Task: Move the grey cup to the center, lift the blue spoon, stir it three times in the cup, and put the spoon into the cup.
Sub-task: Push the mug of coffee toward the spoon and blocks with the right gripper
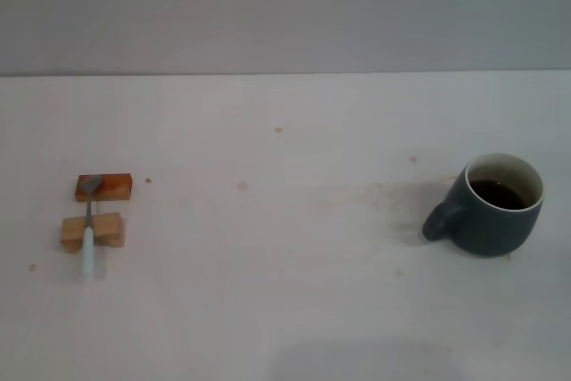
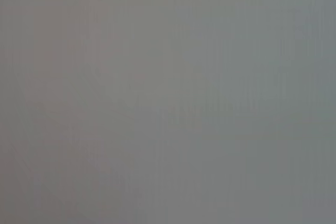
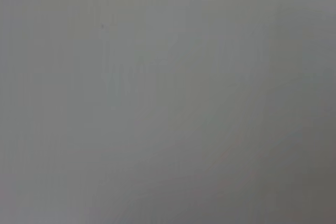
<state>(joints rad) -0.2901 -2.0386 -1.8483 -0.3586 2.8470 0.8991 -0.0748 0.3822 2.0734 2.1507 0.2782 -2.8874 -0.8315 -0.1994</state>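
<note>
The grey cup stands upright on the table at the right in the head view, its handle pointing left, with dark liquid inside. The blue spoon lies at the left, its pale handle toward the front, its neck resting across a tan wooden block and its bowl on an orange-brown block. Neither gripper shows in any view. Both wrist views show only a plain grey surface.
The white table runs from the front edge to a grey wall at the back. A few small brown specks lie on the table between the spoon and the cup.
</note>
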